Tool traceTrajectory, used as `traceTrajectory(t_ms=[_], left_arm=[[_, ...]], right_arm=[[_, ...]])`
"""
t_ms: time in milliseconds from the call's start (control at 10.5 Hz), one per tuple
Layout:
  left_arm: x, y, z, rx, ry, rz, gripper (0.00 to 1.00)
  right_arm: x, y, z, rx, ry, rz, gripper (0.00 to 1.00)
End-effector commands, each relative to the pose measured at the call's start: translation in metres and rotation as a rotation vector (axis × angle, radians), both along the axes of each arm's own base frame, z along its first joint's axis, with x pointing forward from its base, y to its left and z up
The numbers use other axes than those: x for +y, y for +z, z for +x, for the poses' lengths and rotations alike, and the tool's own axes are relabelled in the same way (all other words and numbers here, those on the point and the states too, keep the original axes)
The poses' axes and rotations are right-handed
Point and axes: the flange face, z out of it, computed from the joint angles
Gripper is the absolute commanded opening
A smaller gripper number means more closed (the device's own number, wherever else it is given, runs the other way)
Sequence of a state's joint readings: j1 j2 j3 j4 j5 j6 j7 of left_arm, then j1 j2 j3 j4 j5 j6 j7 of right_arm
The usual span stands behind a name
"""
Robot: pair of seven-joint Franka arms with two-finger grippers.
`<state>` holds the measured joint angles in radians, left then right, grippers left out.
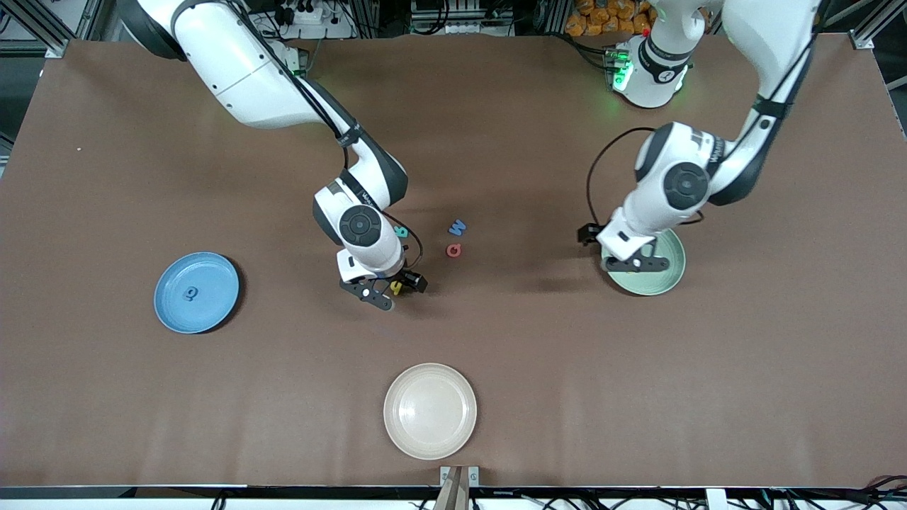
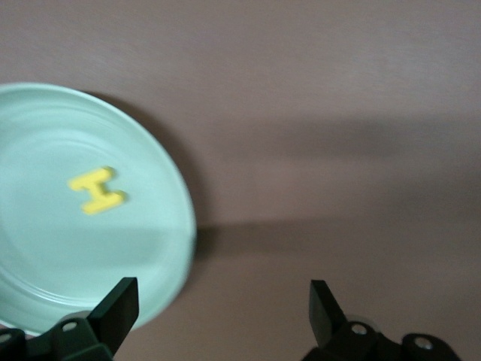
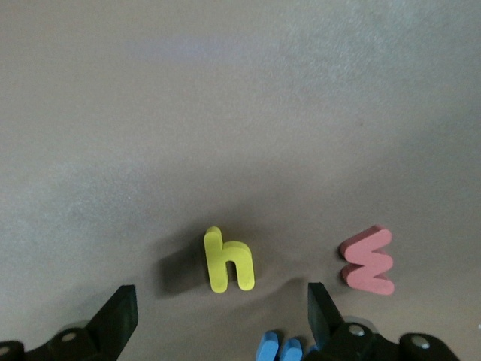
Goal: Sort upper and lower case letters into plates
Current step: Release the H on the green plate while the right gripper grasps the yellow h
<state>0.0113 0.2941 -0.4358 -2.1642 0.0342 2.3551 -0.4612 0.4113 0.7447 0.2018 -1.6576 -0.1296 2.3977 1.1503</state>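
The mint green plate [image 2: 45, 248] runs off the left wrist picture's edge beside one fingertip [image 2: 120, 304]. A blue letter [image 3: 278, 350] near a right fingertip [image 3: 319, 308] is cut off, unreadable. The right arm hides most of a teal letter [image 1: 402, 231].

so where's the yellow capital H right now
The yellow H lies flat in the mint green plate toward the left arm's end of the table, under the open left gripper.

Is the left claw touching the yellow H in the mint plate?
Apart. The left wrist view shows the yellow H lying flat in the mint green plate, with bare plate between it and the open left claw.
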Motion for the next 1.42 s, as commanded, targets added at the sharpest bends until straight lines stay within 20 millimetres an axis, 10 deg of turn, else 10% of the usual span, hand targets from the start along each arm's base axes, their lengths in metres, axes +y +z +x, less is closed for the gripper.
traceTrajectory(t_ms=[0, 949, 1044, 1139, 1329], left_arm=[[-0.033, 0.005, 0.0, 0.006, 0.099, -0.029, 1.0], [-0.13, -0.017, 0.002, 0.026, 0.339, -0.136, 1.0], [-0.135, -0.019, 0.0, 0.029, 0.348, -0.133, 1.0], [-0.136, -0.018, 0.001, 0.027, 0.355, -0.134, 1.0], [-0.139, -0.024, -0.001, 0.031, 0.352, -0.132, 1.0]], right_arm=[[-0.001, 0.001, 0.006, 0.009, -0.011, 0.004, 1.0], [0.004, -0.011, 0.011, 0.004, -0.002, -0.006, 0.99], [0.004, -0.01, 0.011, 0.008, -0.016, -0.002, 0.18], [0.004, -0.01, 0.011, 0.011, -0.046, -0.001, 0.0], [0.004, -0.007, 0.011, 0.004, -0.061, 0.0, 0.0]])
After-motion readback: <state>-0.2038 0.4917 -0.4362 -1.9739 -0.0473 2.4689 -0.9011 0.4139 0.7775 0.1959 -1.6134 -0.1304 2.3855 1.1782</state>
